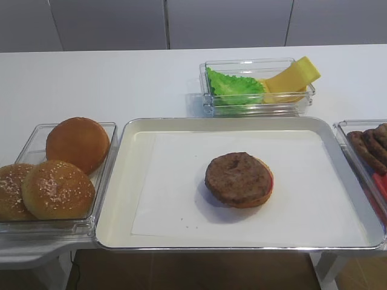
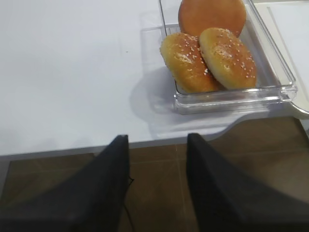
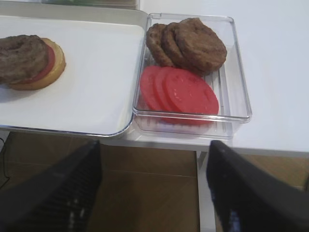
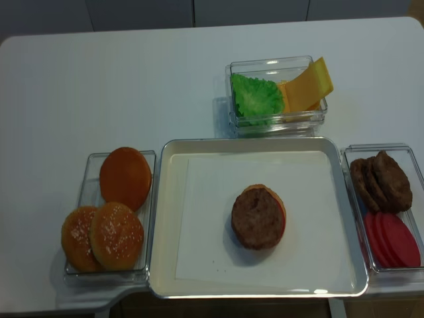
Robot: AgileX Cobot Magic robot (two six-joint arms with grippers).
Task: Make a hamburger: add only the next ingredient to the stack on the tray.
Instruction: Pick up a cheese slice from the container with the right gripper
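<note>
A: Cheese (image 4: 306, 86) leans in the far bin (image 4: 277, 119) beside lettuce (image 4: 254, 97), untouched; the stack (image 4: 258, 217) on the tray (image 4: 165, 218) ends at its patty.

B: Claws?

A: Right claw (image 3: 153, 186) open, left claw (image 2: 158, 181) parted, both empty above the tabletop (image 1: 91, 78). Next, likely a reach for cheese. Side bins hold buns (image 4: 112, 225), patties (image 4: 381, 182), tomato (image 4: 394, 238).

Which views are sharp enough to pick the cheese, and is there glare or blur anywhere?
The realsense and exterior high views show the cheese sharply, with small glints on the tray rim. In the right wrist view the gripper is a dark, blurred foreground; the left wrist view likewise.
</note>
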